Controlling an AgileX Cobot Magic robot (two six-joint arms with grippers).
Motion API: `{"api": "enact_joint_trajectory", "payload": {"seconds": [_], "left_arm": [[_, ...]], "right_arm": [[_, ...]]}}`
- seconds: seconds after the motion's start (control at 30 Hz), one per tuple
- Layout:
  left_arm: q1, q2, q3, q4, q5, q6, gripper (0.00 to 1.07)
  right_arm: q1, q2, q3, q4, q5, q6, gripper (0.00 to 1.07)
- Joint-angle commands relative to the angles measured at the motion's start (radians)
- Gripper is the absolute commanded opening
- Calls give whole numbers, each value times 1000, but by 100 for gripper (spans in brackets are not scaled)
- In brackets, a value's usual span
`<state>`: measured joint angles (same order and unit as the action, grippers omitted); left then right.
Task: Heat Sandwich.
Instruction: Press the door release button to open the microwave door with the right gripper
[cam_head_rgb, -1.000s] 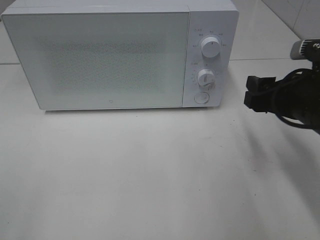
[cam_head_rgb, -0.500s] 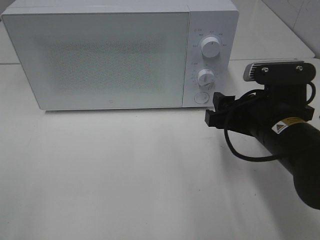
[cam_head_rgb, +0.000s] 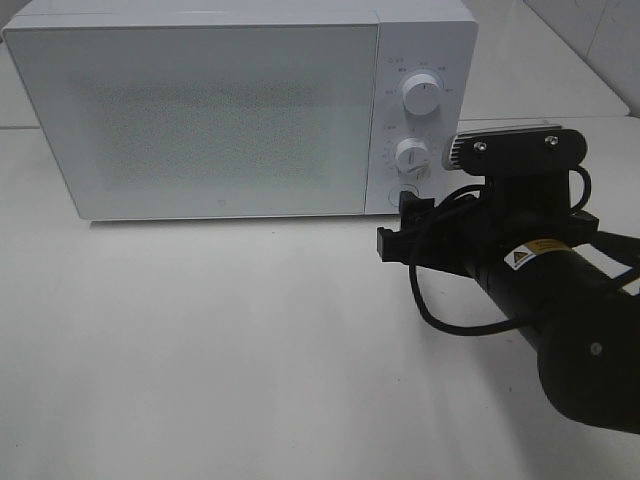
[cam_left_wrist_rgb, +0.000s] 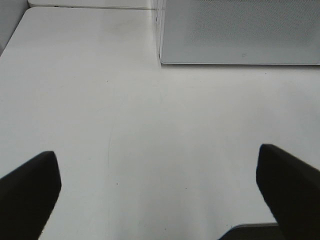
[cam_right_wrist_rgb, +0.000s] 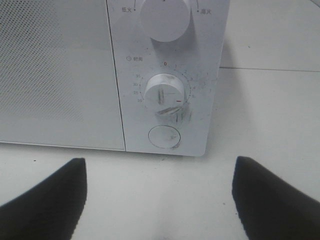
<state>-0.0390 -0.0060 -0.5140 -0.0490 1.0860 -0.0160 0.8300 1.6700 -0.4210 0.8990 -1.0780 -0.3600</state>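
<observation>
Spread wide and empty, the right fingers (cam_head_rgb: 388, 244) face the lower timer dial of the microwave (cam_head_rgb: 200, 110) at the far edge of the counter (cam_head_rgb: 250, 350), apparently poised to grasp it.

The white microwave (cam_head_rgb: 240, 110) stands upright at the far left of the scene with its door (cam_head_rgb: 150, 150) shut. On its right panel are two dials (cam_head_rgb: 421, 97) and a round button (cam_right_wrist_rgb: 164, 136). The dotted door looks too opaque to tell whether the sandwich is inside.
</observation>
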Motion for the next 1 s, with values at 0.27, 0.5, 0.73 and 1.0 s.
{"api": "enact_joint_trajectory", "payload": {"seconds": [0.27, 0.5, 0.73, 1.0], "left_arm": [[1, -4, -1, -8, -13, -3, 100], [1, -4, -1, -8, -13, -3, 100], [1, -4, -1, -8, -13, -3, 100], [1, -4, -1, -8, -13, -3, 100]], "right_arm": [[3, -3, -8, 3, 30, 209, 76], [3, -3, -8, 2, 81, 503, 76], [3, -3, -8, 2, 100, 908, 75], [3, -3, -8, 2, 101, 1264, 62]]}}
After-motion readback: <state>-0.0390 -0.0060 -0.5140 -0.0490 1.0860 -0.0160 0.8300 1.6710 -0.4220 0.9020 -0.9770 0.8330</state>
